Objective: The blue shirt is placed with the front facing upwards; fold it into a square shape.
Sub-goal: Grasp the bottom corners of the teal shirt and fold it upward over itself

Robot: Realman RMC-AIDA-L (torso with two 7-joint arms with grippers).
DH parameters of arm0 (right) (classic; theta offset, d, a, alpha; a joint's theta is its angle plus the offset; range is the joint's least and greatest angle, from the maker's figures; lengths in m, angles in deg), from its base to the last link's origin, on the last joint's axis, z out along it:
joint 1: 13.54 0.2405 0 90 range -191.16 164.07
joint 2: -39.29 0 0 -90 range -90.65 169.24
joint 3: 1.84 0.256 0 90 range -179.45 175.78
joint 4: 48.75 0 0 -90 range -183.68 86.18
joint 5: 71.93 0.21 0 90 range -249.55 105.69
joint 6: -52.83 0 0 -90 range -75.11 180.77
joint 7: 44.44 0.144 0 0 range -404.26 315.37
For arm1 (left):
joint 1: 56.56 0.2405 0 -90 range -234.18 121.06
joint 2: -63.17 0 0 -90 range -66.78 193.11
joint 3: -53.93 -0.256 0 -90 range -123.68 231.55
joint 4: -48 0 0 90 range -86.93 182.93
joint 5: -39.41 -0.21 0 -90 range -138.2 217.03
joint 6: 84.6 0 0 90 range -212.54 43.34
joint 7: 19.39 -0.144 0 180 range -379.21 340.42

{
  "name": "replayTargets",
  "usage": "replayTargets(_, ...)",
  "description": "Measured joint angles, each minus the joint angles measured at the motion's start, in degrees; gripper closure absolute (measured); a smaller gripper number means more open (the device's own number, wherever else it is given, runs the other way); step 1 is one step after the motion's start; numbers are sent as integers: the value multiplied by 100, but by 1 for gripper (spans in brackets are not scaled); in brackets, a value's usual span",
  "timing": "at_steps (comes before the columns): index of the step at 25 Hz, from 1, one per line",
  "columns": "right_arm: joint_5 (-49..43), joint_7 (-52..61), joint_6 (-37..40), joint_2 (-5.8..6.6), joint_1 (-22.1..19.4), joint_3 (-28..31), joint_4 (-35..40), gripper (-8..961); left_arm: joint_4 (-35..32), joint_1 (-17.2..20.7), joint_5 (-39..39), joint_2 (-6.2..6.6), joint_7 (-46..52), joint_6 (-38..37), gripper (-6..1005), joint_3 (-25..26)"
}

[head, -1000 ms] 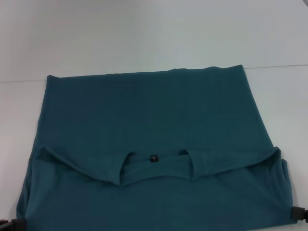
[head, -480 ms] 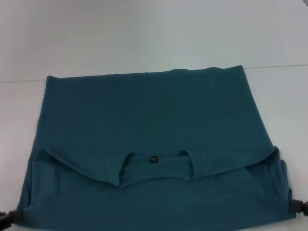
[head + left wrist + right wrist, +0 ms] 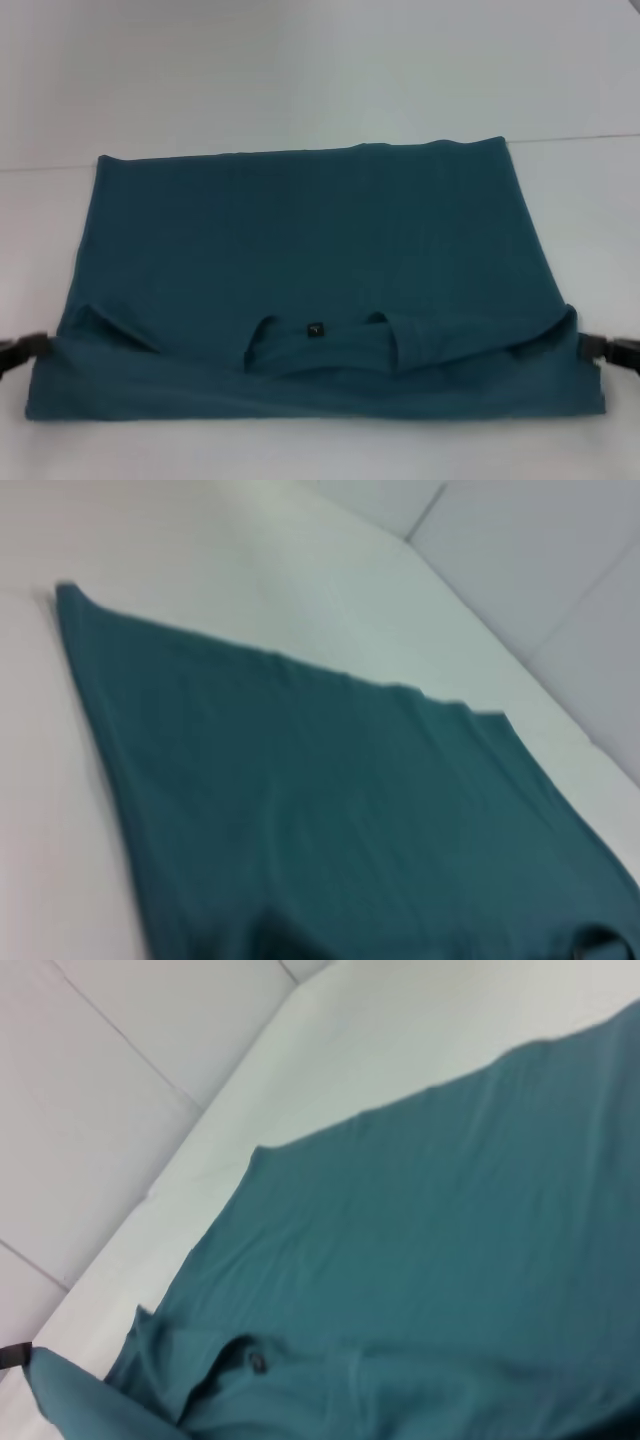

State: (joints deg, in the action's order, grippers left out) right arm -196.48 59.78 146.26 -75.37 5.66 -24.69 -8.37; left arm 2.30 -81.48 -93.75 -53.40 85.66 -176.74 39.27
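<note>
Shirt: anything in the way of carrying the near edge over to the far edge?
Nothing visible. The left gripper and right gripper sit at the shirt's near corners, and only bare shirt and table lie ahead toward the far edge.

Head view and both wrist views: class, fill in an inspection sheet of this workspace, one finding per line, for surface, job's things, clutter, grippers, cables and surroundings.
Surface: white table, plain.
Job's things: blue shirt lies spread, its near part doubled over toward the far hem; collar and small dark neck label show; no print visible.
Clutter: nothing seen.
Grippers: left gripper at the shirt's left near edge, right gripper at its right near edge; both barely in frame.
Cables: nothing seen.
Surroundings: pale panelled wall behind the table.
</note>
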Motion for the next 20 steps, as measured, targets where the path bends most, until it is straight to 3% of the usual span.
replayTargets(13,0,28,-2057,-79,1199,-28,-586,946,839,-1124,257,151,266,1809,994,4)
replayTargets(20,7,-177,-3532,-249,1759,-93,-1044,947,1242,-1573,555,116,227,2994,994,-118)
